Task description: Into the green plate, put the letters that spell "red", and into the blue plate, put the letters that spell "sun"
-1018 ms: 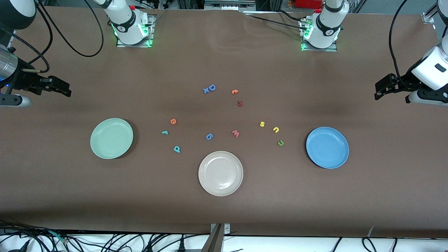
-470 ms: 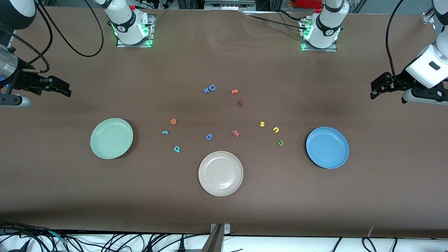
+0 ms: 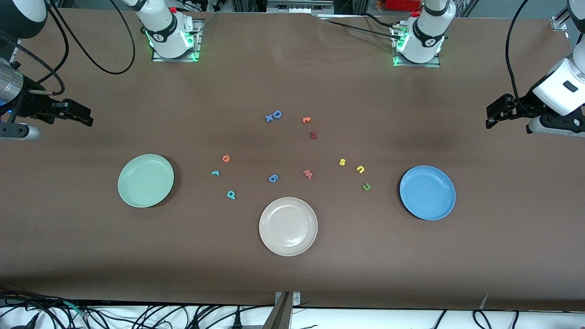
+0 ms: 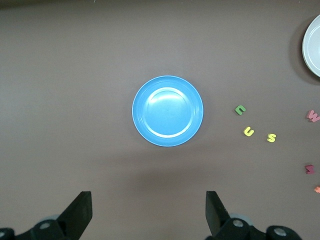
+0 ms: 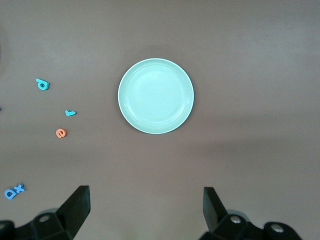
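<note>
Foam letters, featherlight and squashy: orange e, teal r and d mid-frame beside green plate; s, u, n beside blue plate; best pinched across thin edges; left gripper upper right edge, right gripper upper left edge, both spread wide, empty

Even overhead light, sharp pics; soft shadows on table, mild glare on blue plate.

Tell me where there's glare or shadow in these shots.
Front view: the beige-white plate shows a soft sheen, and each plate casts a faint shadow on the table. Left wrist view: a pale highlight sits on the blue plate. Right wrist view: the green plate looks evenly lit.
</note>
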